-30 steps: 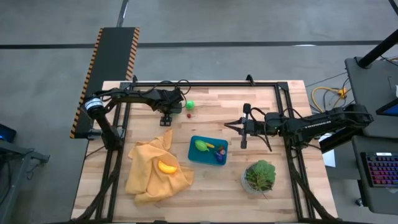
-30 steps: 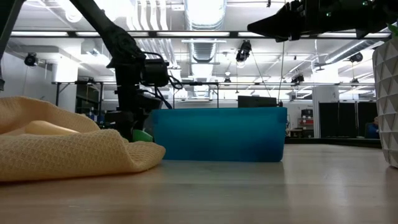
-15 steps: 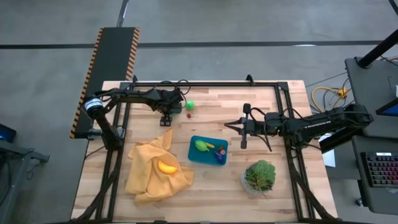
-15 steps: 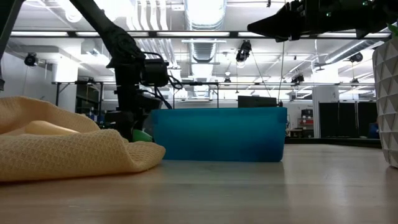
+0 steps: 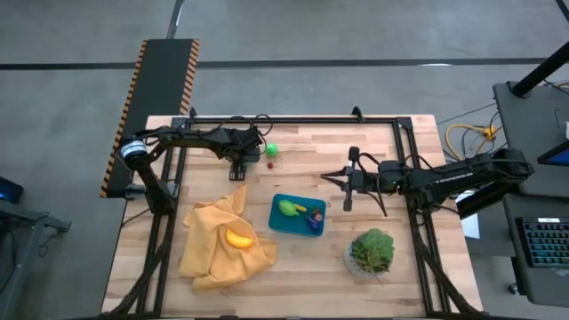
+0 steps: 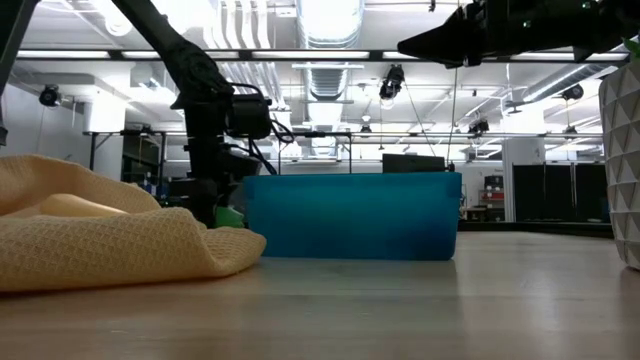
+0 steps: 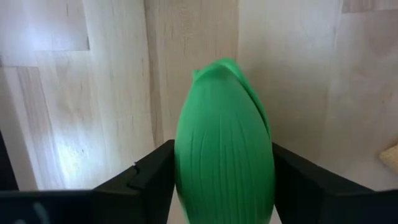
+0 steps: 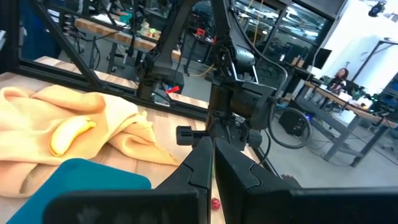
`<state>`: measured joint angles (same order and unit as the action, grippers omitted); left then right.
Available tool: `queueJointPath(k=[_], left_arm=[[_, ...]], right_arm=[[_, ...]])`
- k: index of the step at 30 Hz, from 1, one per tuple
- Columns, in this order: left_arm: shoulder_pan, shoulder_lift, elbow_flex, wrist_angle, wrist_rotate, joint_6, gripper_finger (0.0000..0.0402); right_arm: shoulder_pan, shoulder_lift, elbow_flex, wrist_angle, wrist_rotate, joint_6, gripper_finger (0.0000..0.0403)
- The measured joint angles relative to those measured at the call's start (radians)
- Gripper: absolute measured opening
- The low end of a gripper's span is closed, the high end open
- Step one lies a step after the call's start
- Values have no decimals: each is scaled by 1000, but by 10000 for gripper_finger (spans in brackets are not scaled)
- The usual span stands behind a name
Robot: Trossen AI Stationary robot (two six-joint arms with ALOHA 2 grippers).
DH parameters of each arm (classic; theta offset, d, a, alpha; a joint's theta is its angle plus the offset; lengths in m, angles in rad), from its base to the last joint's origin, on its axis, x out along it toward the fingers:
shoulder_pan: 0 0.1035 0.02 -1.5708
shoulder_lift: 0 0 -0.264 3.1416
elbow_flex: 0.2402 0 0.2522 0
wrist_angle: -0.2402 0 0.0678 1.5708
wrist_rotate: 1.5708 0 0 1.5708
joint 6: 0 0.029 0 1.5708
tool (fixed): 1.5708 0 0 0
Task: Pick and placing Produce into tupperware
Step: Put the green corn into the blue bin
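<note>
The left gripper [image 7: 222,193] clamps a smooth green ribbed toy vegetable [image 7: 224,149] low over the wooden worktop [image 5: 391,142], apart from the shallow teal-blue plastic tupperware [image 5: 297,214]. Its rounded sides could slip during carrying. The right gripper [image 8: 213,163] waits pinched together.

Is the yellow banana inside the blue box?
No, the banana lies on the yellow cloth, to the side of the blue tupperware, not in it.
</note>
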<state>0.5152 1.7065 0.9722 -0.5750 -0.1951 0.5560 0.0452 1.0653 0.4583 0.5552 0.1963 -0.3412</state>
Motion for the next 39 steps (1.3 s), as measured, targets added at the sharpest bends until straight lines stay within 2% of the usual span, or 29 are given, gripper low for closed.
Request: queueJointPath(k=[14, 17, 22, 27, 32, 39], left_arm=[[0, -28, 21, 7, 9, -56, 201], [-5, -37, 32, 8, 44, -88, 201], [-8, -78, 50, 26, 176, -148, 201], [-14, -136, 52, 72, 255, -230, 201], [-69, -165, 51, 162, 321, -298, 201], [-206, -166, 62, 275, 332, -341, 201]], right_arm=[[0, 0, 0, 1, 17, -8, 9], [0, 0, 0, 1, 18, -7, 9], [0, 0, 0, 1, 69, -3, 9], [0, 0, 0, -4, 85, 0, 9], [0, 0, 0, -4, 96, 0, 9], [0, 0, 0, -5, 96, 0, 9]])
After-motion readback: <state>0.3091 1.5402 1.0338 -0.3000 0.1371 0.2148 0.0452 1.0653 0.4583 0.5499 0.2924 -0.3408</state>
